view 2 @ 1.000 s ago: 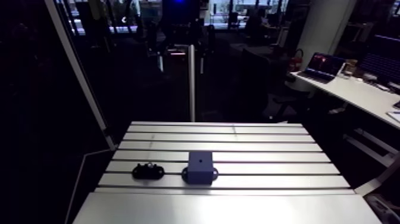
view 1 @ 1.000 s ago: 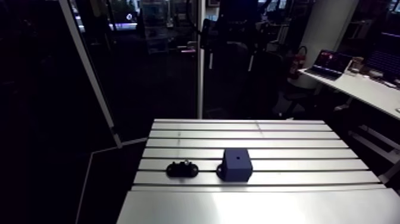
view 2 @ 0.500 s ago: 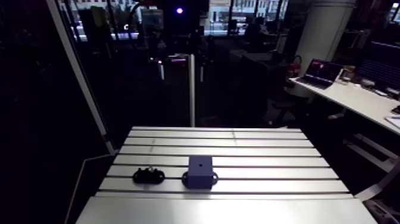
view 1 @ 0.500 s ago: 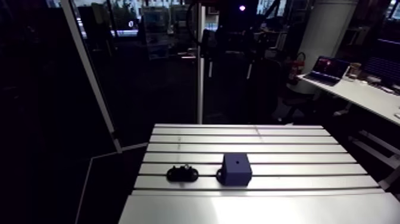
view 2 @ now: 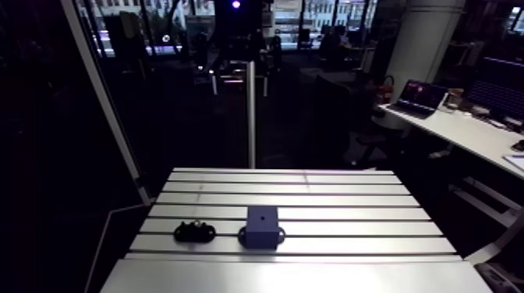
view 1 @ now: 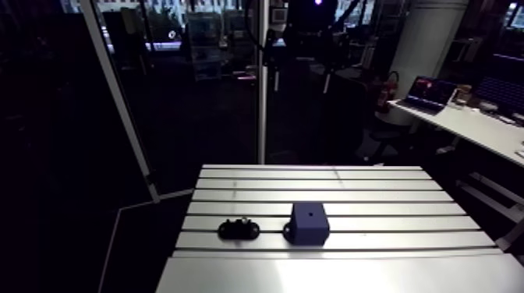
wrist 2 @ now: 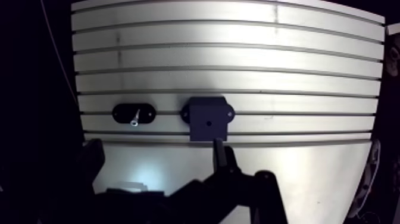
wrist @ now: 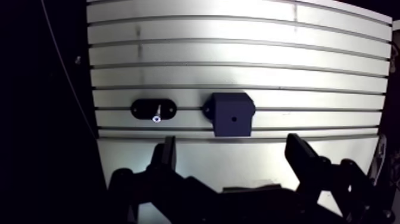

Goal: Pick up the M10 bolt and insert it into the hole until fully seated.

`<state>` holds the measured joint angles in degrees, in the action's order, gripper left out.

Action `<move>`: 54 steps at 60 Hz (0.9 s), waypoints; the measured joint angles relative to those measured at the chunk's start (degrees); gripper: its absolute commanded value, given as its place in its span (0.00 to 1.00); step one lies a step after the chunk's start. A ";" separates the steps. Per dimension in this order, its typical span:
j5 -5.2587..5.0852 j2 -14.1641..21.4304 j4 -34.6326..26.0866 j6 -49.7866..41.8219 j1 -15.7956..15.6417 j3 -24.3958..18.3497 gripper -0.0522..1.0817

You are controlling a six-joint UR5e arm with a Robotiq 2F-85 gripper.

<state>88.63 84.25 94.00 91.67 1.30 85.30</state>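
**Gripper released and high above the desk, bolt in its holder**

From my seat, the closest thing in the wrist view is the gripper (wrist: 232, 148). It is released. Its two dark fingers (wrist: 168, 156) stand wide apart with nothing between them, only bare metal showing underneath. It hangs well clear of both parts and touches neither.

Under the fingers runs the smooth, unslotted front strip of the desk (wrist: 333, 83). Just past that strip the slotted rows begin, and both parts sit on the first of them.

Taking straight ahead of the gripper as 12 o'clock, the dark blue block (wrist: 232, 113) lies almost dead on 12. It is a squat box with a small mounting tab at each side, and it sits flat on the desk. The hole (wrist: 233, 118) shows as a small round dot in its top face, and nothing is in it.

At about 11 o'clock from the gripper, which is 9 o'clock from the block, is a low black oval holder (wrist: 153, 109). It is near the block but separated from it by a strip of desk. The M10 bolt (wrist: 156, 113) stands in the middle of this holder as a short silver pin with its bright end up. I cannot tell whether that end is the head or the tip.

The arm view shows the same layout, with the holder (view 1: 238, 228) at 9 o'clock of the block (view 1: 309, 223), both close to the near edge.

Past them, toward 12 o'clock, the slotted rows run on to the far edge of the desk.
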 measured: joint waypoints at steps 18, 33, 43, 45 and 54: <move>-0.01 0.13 -1.38 0.04 0.00 -1.28 0.05; -0.49 0.15 -1.58 -0.21 -0.46 -1.21 0.05; -1.23 -0.09 -1.42 -2.05 -2.01 -1.12 0.05; -1.33 -0.20 -1.36 -2.48 -2.39 -1.08 0.05; -1.49 -0.81 -0.80 -4.48 -4.19 -0.52 0.05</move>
<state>87.14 83.43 93.20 87.19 -2.89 84.77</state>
